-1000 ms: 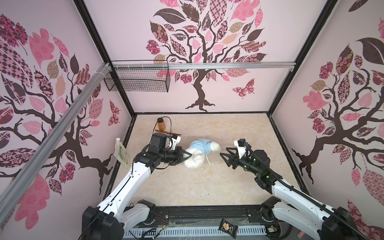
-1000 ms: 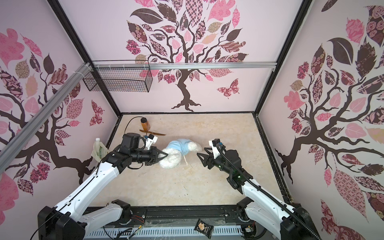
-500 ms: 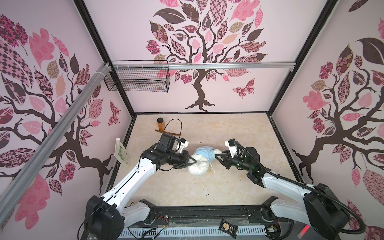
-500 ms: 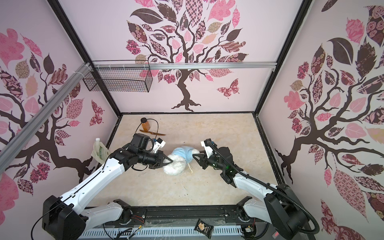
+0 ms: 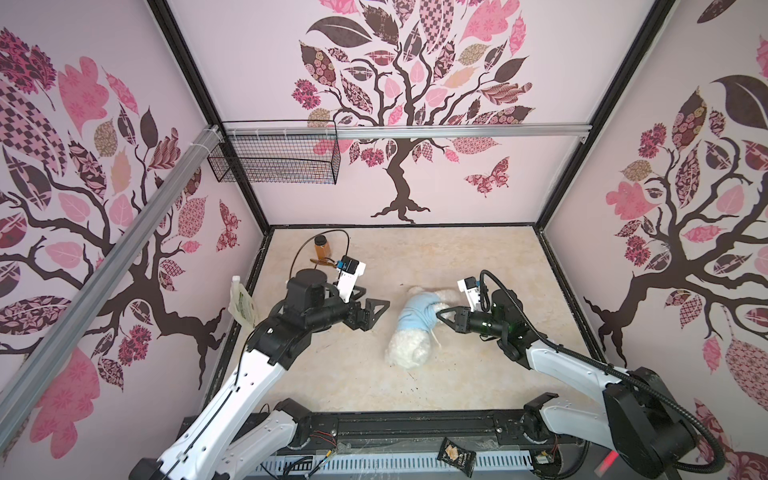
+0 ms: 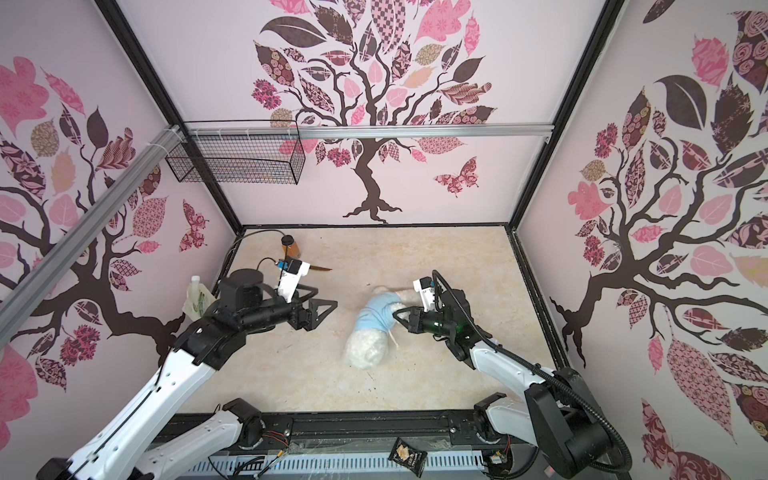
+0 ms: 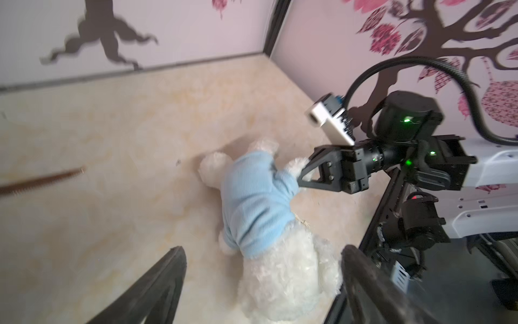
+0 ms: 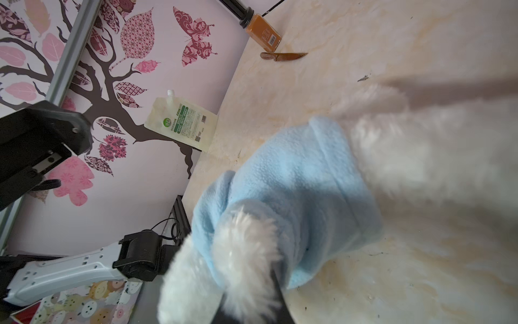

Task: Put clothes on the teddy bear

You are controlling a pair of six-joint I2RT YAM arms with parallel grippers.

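The teddy bear [image 5: 409, 351] [image 6: 365, 351] lies in the middle of the table, white and fluffy, with a light blue shirt [image 5: 417, 313] [image 7: 258, 202] pulled over its upper body. Its legs [image 7: 286, 275] are bare and its face is hidden. My right gripper [image 5: 441, 314] [image 6: 397, 314] [image 8: 252, 308] is shut on the bear's furry arm [image 8: 244, 246], which sticks out of a sleeve. My left gripper [image 5: 374, 301] [image 6: 322, 301] [image 7: 263, 252] stands open to the left of the bear, apart from it and holding nothing.
An orange-brown bottle [image 5: 322, 246] and a brown knife [image 8: 283, 56] lie at the back left. A pale pouch [image 5: 243, 303] leans on the left wall. A wire basket [image 5: 274, 158] hangs on the rail. A dark packet [image 5: 457, 453] lies on the front frame.
The left gripper opened, let go of the bear and rose. The right gripper came in and shut on the bear's arm. The bear shifted right.
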